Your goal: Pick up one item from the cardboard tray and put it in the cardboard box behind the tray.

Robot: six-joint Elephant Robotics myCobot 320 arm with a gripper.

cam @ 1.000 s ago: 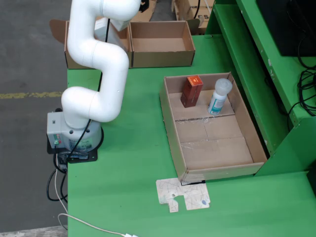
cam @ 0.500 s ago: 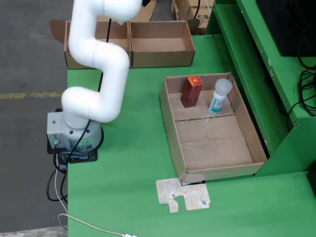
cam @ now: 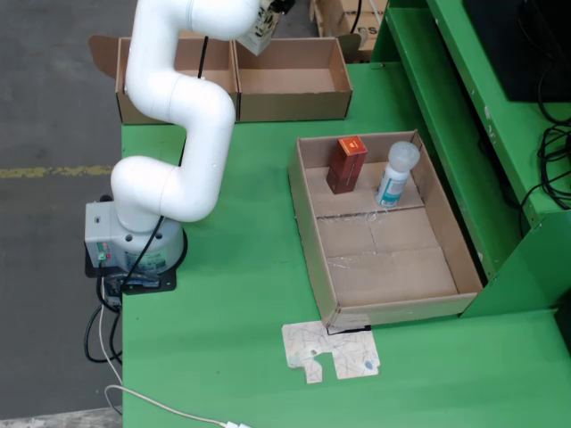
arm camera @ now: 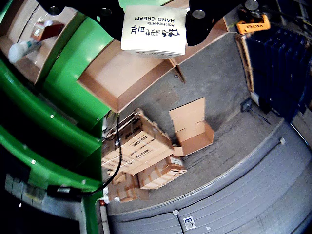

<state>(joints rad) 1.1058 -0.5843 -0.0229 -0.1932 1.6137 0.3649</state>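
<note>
Hand cream carton aloft at the table's far edge.
My gripper (arm camera: 154, 19) clamps the hand cream carton (arm camera: 154, 30) above the cardboard box (cam: 293, 80); the tray (cam: 308, 234) keeps two items.

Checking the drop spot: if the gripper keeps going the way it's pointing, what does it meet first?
Likely the floor of the open cardboard box below the held hand cream box, near the box's wall; depth is unclear.

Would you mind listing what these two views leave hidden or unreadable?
- hand: fixed view crops it at the top edge; its finger contact sits behind the hand cream box.
- left cardboard box: interior blocked by the arm.
- red carton and white bottle: labels too small.
</note>
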